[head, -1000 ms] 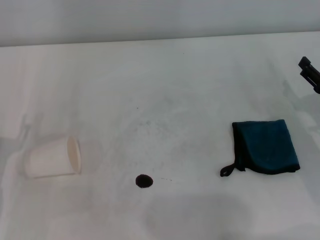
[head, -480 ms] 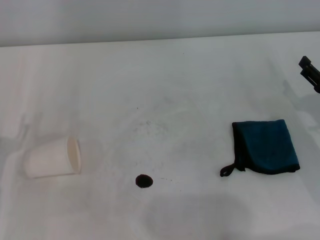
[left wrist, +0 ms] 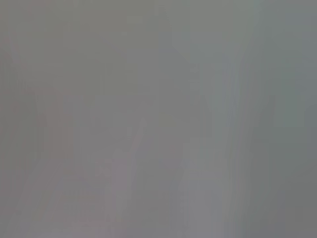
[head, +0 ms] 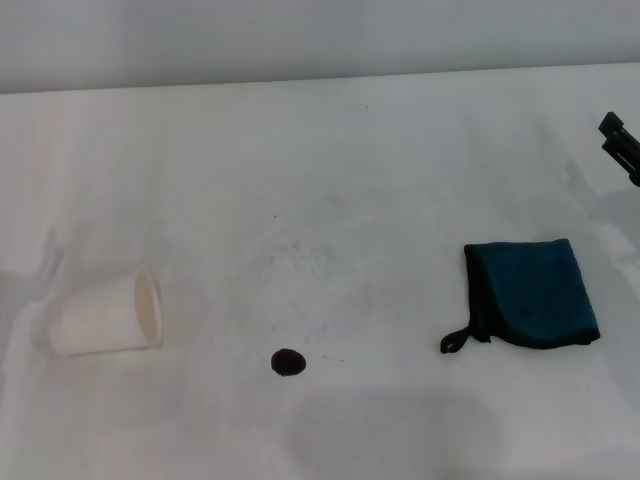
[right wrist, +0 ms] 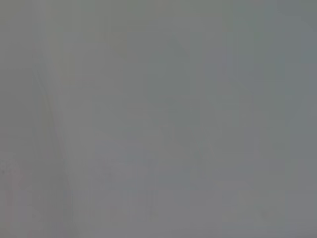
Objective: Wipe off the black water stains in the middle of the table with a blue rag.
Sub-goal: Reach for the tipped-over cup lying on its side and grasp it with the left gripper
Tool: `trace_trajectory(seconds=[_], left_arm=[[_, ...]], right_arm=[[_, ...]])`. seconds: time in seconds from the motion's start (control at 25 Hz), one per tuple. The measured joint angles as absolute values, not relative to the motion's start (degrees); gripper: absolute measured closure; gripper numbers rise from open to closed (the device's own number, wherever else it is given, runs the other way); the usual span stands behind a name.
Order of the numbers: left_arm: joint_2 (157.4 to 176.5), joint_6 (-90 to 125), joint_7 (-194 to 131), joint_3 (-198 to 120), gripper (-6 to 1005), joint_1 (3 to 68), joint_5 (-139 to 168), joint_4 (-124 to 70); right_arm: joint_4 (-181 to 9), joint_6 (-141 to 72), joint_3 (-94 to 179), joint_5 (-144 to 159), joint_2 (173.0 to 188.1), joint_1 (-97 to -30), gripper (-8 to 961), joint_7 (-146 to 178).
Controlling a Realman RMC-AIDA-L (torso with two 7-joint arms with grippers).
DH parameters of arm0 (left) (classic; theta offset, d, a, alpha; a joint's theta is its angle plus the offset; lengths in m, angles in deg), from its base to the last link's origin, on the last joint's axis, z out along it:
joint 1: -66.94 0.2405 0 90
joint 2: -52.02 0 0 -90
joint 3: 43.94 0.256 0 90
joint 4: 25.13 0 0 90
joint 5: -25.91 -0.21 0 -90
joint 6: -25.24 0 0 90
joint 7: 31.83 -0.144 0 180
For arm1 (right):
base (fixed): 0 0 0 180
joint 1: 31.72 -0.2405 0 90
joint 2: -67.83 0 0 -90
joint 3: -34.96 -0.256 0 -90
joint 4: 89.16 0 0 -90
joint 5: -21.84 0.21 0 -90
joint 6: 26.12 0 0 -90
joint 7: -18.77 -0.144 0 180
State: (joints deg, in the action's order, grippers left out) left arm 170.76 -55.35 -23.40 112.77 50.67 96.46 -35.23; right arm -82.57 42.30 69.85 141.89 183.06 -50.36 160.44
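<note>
You're looking at the blue rag (head: 533,294) lying folded, approx square, dark teal w/ black edging, loop at its 8 o'clock corner, flat on the table (head: 400,160) at 4 o'clock. The black water stain is sitting at 6 o'clock, well apart. Right gripper (head: 621,146) is poking in at 3 o'clock, touching nothing; its opening can't be told.

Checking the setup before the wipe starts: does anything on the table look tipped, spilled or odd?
Yes. The white paper cup lies on its side at the table's left, and a small black blot sits right of it. The blue rag lies folded, untouched.
</note>
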Motion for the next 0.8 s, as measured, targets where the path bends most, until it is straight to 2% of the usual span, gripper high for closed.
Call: trace_trajectory(seconds=[0.8], left_arm=[[170.49,-53.32,-21.61,112.77,113,48.43,96.3,-32.34]], right_arm=[[-83.09,42.46,69.84,141.99,183.15,-50.66,124,160.46]])
